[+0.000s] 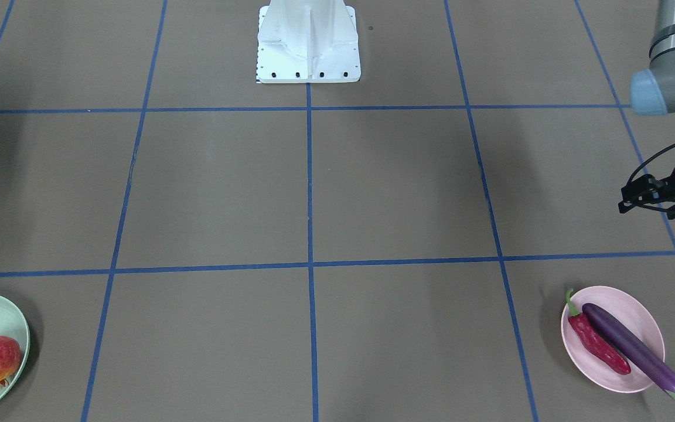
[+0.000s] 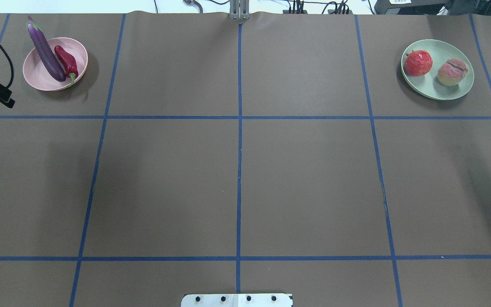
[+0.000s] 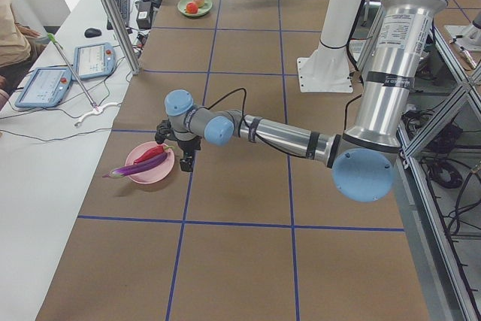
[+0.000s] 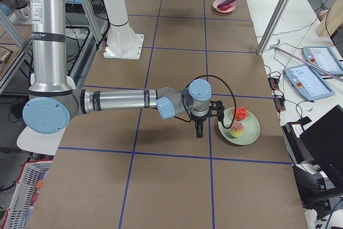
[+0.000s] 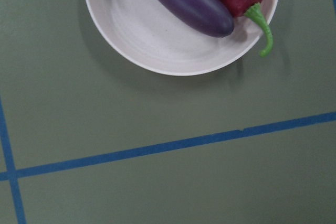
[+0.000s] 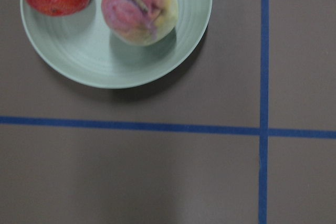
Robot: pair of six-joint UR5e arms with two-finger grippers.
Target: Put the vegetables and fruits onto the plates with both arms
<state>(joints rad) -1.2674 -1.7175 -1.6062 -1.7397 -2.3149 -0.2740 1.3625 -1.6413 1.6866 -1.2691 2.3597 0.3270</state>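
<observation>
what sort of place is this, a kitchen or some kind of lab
Most likely a robotics lab, not a kitchen: the table is gridded with blue tape, teach pendants lie on a side bench, and aluminium frame posts stand beside it.

Bright even light; soft shadows beside pink plate (image 2: 36, 73), green plate (image 2: 438, 88); right wrist view blurred.

Eggplant (image 2: 46, 53), chili (image 2: 67, 61) on left plate (image 2: 36, 76), fruits (image 2: 418, 62) on right plate (image 2: 437, 91)
</observation>
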